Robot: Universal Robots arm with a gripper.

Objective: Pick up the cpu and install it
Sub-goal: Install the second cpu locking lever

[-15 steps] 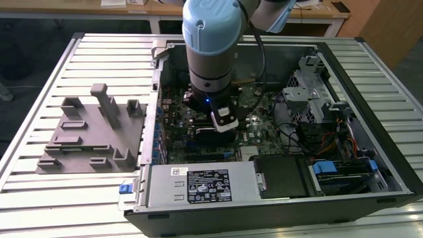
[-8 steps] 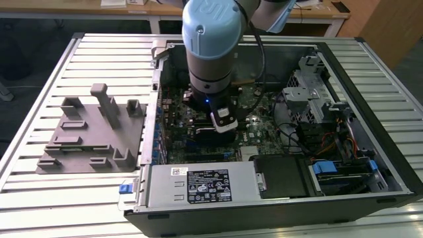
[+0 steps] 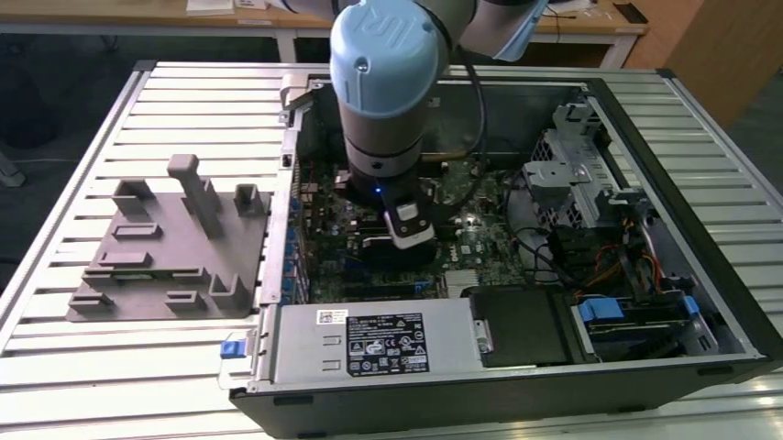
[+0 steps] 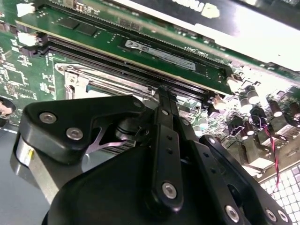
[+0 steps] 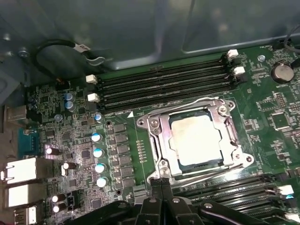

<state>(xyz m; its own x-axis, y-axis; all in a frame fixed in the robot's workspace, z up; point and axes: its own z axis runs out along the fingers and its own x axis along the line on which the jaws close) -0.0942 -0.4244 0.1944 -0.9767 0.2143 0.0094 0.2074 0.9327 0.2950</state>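
CPU (image 5: 197, 139), silvery on top, lies flat inside the metal-framed socket (image 5: 157, 136) on the green motherboard (image 5: 262, 136) in the first wrist view; the frame surrounds it on all sides, and nothing of mine touches it. My pincer (image 5: 161, 183) shows there as two black fingertips pressed together, just beside the socket's edge, holding nothing; its black linkage spreads out behind them. Rows of empty black memory slots (image 5: 164, 84) run along the far side of the socket, and a line of small round capacitors (image 5: 97, 152) stands off to one side; a looped black cable (image 5: 51, 51) lies against the grey case wall beyond the board.

In the second wrist view I see my pincer (image 4: 164, 91) from behind, its fingers (image 4: 165, 122) meeting in a single narrow blade, with the black knuckle housing wide in the foreground; a corner of the socket frame (image 4: 75, 77) peeps past it, and a seated memory stick (image 4: 140, 49) stands upright in its slot beyond, though my own body hides the chip here.

The exterior view gives the wider scene; my arm (image 3: 385, 92) reaches straight down into the open computer case (image 3: 685, 220), which lies on a slatted metal table (image 3: 73, 183); a grey fixture block (image 3: 171, 247) sits on the table toward the exterior view's left, right beside the case.
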